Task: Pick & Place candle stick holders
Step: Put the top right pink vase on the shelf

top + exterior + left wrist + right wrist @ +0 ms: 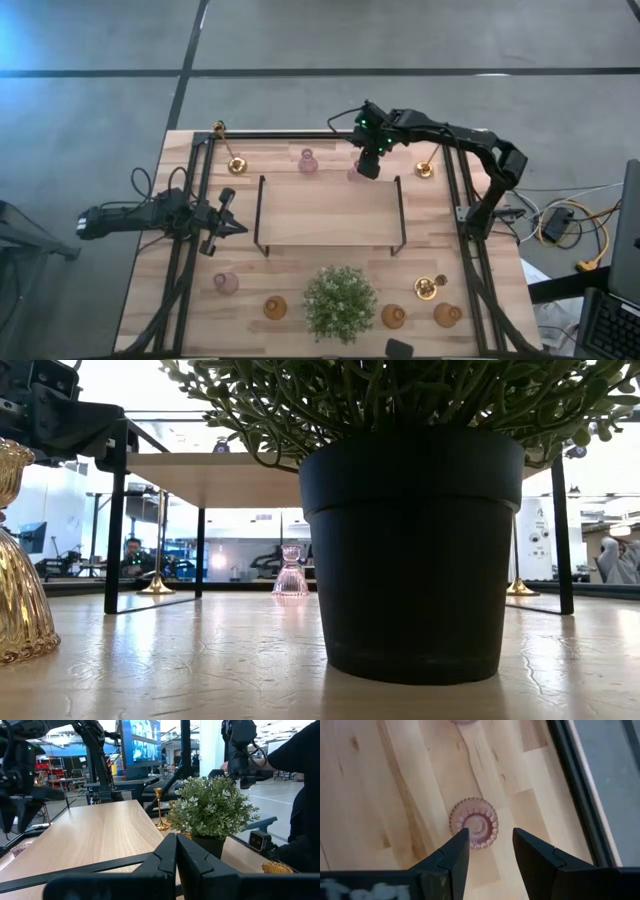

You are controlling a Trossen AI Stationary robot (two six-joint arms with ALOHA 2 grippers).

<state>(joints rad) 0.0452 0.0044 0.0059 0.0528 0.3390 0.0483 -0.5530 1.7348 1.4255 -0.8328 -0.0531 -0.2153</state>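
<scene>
A squat pink glass candle stick holder (pixel 474 823) stands on the table's far side, seen from above under my right gripper (pixel 490 840). That gripper (pixel 368 165) is open and points steeply down, its fingertips above the holder's rim, nothing between them. A second pink holder (pixel 307 162) stands to its left. Slim brass holders stand at the far left (pixel 237 165) and far right (pixel 425 170). Along the near edge stand a pink holder (pixel 226 283), amber holders (pixel 275 307), (pixel 393 316) and a brass holder (pixel 428 288). My left gripper (pixel 235 226) waits shut at the table's left.
A wooden shelf on a black wire frame (pixel 330 210) stands over the table's middle. A bushy green plant in a black pot (pixel 340 300) sits at the near edge between the amber holders. Black frame rails (pixel 572 790) run along the table's sides.
</scene>
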